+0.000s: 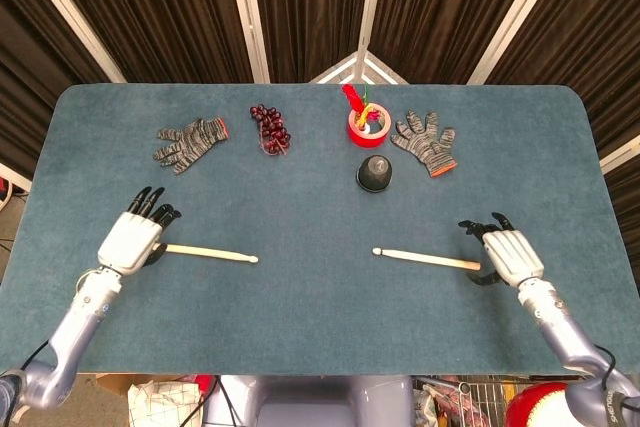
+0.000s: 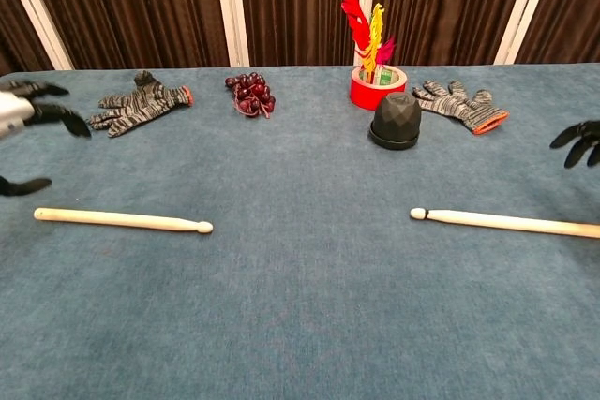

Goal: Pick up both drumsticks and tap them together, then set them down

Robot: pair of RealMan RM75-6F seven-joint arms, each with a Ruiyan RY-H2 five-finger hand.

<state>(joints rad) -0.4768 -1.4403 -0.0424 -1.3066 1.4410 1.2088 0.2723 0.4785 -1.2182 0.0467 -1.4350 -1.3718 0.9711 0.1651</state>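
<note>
Two pale wooden drumsticks lie flat on the blue table. The left drumstick (image 1: pixel 208 253) (image 2: pixel 122 220) points its tip toward the middle. My left hand (image 1: pixel 132 237) (image 2: pixel 26 119) hovers over its butt end with fingers spread, holding nothing. The right drumstick (image 1: pixel 425 258) (image 2: pixel 506 222) lies with its tip toward the centre. Beside its butt end my right hand (image 1: pixel 508 253) (image 2: pixel 581 142) is open, fingers apart, and off the stick.
Along the far side lie a grey knit glove (image 1: pixel 190 141), a bunch of dark grapes (image 1: pixel 270 128), a roll of red tape with feathers (image 1: pixel 366 123), a black faceted cup (image 1: pixel 374 173) and a second grey glove (image 1: pixel 425 142). The table (image 1: pixel 320 317) edge runs well behind both hands.
</note>
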